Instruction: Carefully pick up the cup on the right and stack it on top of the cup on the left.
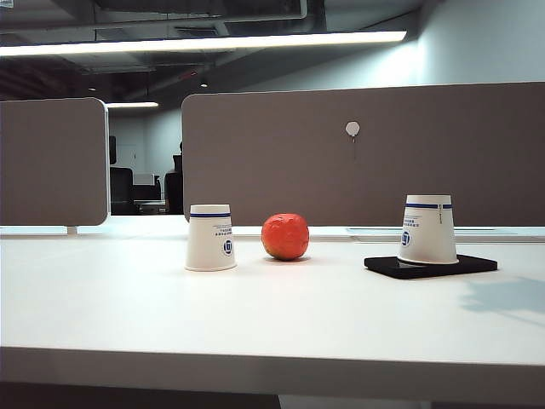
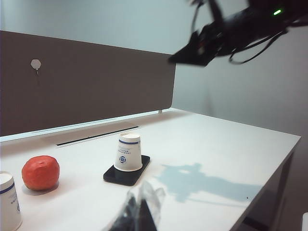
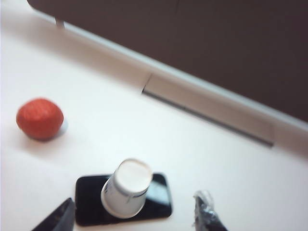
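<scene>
The outside camera sits low, near the front edge of the white worktop (image 1: 272, 315). It looks straight across at the grey wall behind.

The left wrist camera is far off at the left side. It looks across the worktop toward the right end. It sees the right arm (image 2: 226, 33) high up.

The right wrist camera is up high and close. It looks down on the right cup (image 3: 126, 187) and the black pad (image 3: 159, 199).

All three views share the right cup, the black pad and the red fruit (image 1: 284, 236).
</scene>
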`<act>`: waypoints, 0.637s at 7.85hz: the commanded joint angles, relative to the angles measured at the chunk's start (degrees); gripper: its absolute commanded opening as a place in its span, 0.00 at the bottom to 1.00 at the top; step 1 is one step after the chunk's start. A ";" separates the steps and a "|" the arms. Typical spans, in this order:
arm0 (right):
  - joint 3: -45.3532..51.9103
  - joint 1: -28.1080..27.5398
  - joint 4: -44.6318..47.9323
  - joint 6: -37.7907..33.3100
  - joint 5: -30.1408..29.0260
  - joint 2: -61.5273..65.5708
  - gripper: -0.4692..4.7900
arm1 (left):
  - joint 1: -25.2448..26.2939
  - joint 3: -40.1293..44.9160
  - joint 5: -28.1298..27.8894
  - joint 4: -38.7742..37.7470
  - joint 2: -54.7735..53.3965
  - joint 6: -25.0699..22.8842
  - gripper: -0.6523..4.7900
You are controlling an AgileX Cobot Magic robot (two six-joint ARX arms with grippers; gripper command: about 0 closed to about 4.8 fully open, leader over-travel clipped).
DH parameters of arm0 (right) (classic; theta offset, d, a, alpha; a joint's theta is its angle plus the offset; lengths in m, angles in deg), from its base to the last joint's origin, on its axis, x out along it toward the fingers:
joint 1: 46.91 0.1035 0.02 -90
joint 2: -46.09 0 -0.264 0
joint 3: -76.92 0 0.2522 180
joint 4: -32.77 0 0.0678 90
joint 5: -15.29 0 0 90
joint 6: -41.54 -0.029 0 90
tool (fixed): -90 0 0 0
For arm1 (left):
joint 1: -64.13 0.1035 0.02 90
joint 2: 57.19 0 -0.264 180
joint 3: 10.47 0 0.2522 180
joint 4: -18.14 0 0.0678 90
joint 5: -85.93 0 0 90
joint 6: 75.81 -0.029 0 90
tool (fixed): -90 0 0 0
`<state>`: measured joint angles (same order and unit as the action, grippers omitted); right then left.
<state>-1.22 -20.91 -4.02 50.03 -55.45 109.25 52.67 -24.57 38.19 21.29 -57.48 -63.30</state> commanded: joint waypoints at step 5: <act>25.64 -15.39 35.60 -12.04 -24.33 7.69 1.00 | -0.02 -0.15 -0.07 0.57 -0.02 0.00 0.11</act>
<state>23.93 -36.32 29.18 36.26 -79.34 116.83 52.67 -24.57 38.17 21.26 -57.48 -63.30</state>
